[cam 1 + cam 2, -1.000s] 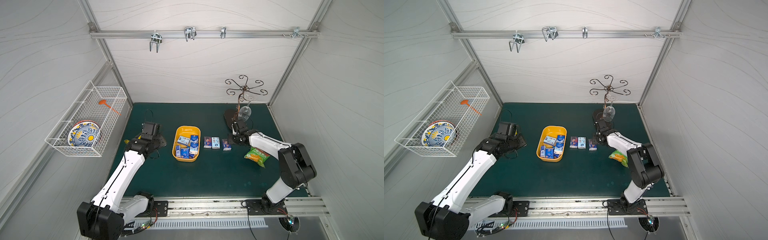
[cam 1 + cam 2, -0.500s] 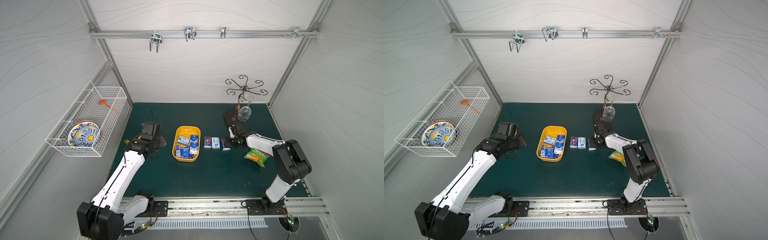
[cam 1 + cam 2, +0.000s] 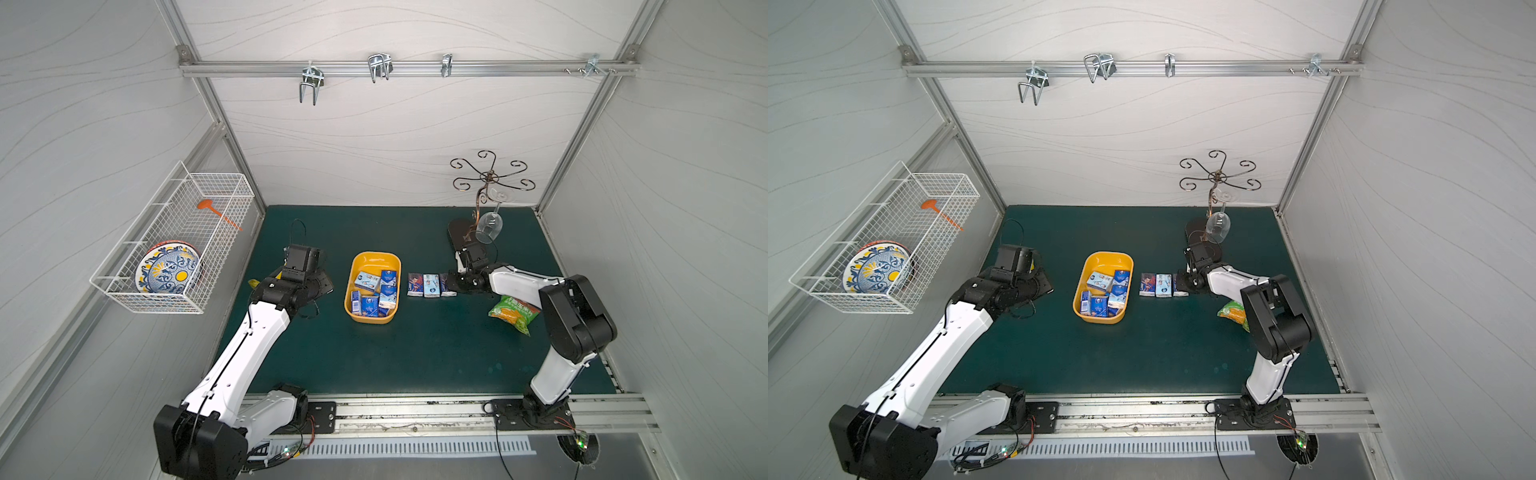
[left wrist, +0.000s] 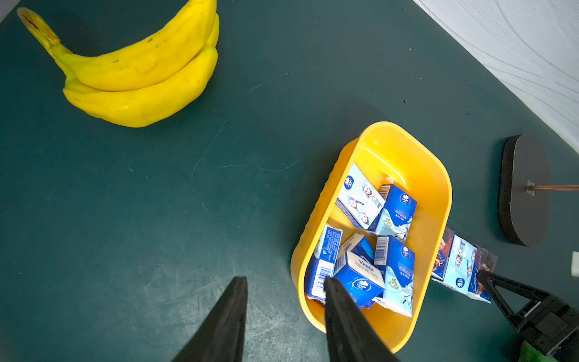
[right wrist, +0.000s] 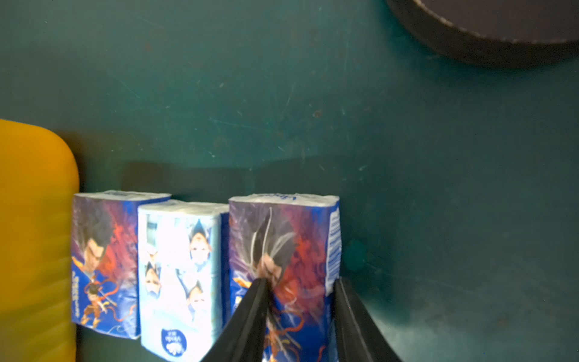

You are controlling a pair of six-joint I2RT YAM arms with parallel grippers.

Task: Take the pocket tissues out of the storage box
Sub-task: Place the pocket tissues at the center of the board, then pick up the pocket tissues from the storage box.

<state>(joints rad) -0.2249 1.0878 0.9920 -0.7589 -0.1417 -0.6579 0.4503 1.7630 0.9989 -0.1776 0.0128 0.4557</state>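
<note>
The yellow storage box (image 3: 376, 255) (image 3: 1109, 255) sits mid-mat with several blue and white pocket tissues (image 3: 376, 293) (image 4: 363, 266) jumbled inside. Three more packets lie in a row on the mat right of it (image 3: 414, 284) (image 3: 431, 285) (image 3: 446, 286). My right gripper (image 3: 451, 286) (image 5: 300, 282) is shut on the rightmost packet (image 5: 282, 238): one finger creases its printed face, the other is at its barcode edge. My left gripper (image 3: 326, 286) (image 4: 283, 280) hovers just left of the box's rim (image 4: 445, 200), open, nothing between its fingers.
A banana bunch (image 4: 138, 72) lies on the mat by the left arm. A green-and-yellow snack bag (image 3: 513, 312) lies beside the right arm. Behind it stands the black stand base (image 3: 459, 232) with a hanging wine glass (image 3: 489, 228). A wire basket (image 3: 174, 241) hangs on the left wall.
The right gripper has moved left with the third packet, bringing it up against the other two, and its jaws have narrowed. The left arm has not moved.
</note>
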